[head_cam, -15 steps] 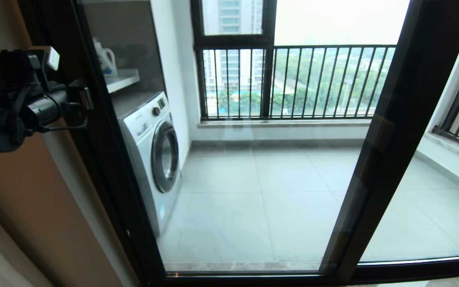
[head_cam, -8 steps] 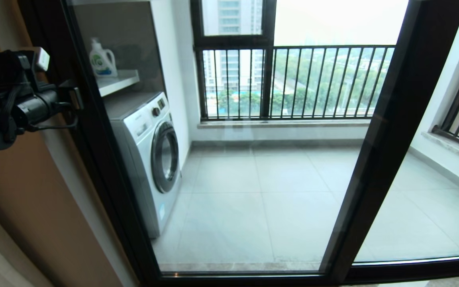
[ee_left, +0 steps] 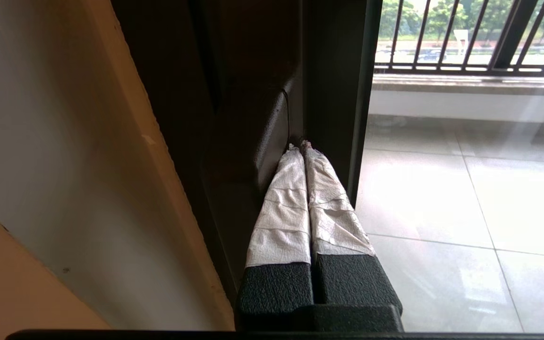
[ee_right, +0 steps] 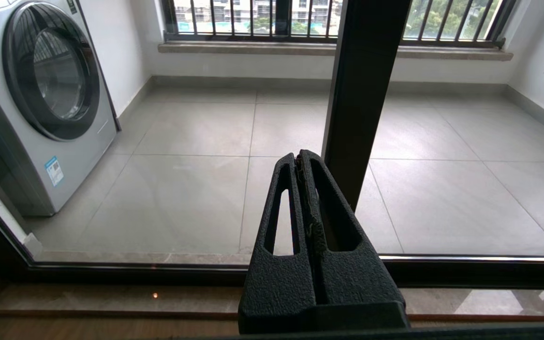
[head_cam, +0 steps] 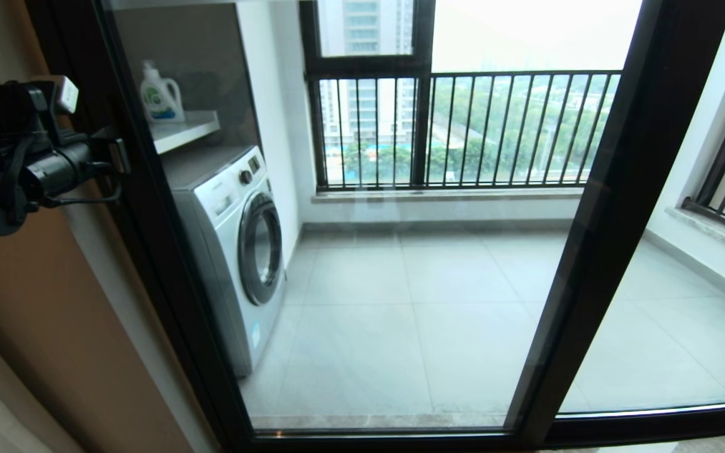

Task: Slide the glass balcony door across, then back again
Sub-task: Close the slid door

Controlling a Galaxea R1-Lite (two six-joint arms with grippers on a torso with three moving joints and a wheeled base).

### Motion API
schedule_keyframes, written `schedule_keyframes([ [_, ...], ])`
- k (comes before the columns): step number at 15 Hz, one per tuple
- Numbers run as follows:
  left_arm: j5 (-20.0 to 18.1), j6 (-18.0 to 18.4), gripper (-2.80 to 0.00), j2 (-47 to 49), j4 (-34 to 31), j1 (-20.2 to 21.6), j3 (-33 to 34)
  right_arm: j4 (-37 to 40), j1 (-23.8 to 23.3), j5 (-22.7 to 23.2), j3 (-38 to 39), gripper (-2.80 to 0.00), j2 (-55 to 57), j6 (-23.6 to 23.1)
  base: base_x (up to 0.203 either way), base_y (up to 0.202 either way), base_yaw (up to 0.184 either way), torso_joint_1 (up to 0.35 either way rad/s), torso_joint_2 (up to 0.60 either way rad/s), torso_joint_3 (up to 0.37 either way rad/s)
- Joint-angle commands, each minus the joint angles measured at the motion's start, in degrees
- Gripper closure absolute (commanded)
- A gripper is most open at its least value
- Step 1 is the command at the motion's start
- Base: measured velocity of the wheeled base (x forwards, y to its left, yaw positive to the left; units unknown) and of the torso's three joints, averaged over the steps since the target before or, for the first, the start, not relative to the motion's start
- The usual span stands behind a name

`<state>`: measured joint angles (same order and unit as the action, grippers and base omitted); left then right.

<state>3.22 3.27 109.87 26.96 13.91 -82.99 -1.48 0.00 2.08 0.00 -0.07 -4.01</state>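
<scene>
Left gripper (ee_left: pixel 300 145) fingers pressed together, tips against the small black handle (ee_left: pixel 272 137) of the door.
Tall black-framed clear glass balcony door (head_cam: pixel 148 207) stands straight ahead – right gripper (ee_right: pixel 300 158) closed too, held low before the glass – white front-loading washing machine (head_cam: pixel 243 245) behind.

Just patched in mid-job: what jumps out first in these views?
The glass balcony door fills the head view, its black left upright leaning across the frame. The left gripper, shut, has its white-wrapped fingertips tucked against the black handle on that upright. Through the glass, a white washer stands at left with a detergent bottle on the shelf above; the right gripper hangs shut before the glass.
</scene>
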Motion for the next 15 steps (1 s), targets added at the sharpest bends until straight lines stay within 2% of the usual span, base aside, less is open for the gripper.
schedule_keyframes([
  [1,-0.3,0.0,0.00,-0.3,0.2,0.0,0.4,0.0,0.0,0.0,0.7,0.00,0.1,0.0,0.000,0.000,0.000,0.000,0.00,0.000],
  [6,-2.8,-0.4,0.00,-4.5,0.3,-2.9,6.4,0.0,0.0,0.0,0.7,0.00,0.1,0.0,0.000,0.000,0.000,0.000,0.00,0.000],
  [11,-3.7,-0.5,0.00,-4.9,2.0,-3.0,4.9,0.0,0.0,0.0,0.7,0.00,0.1,0.0,0.000,0.000,0.000,0.000,0.00,0.000],
  [15,-5.0,-1.3,0.00,-9.2,2.0,-3.0,5.4,0.0,0.0,0.0,0.7,0.00,0.1,0.0,0.000,0.000,0.000,0.000,0.00,0.000],
])
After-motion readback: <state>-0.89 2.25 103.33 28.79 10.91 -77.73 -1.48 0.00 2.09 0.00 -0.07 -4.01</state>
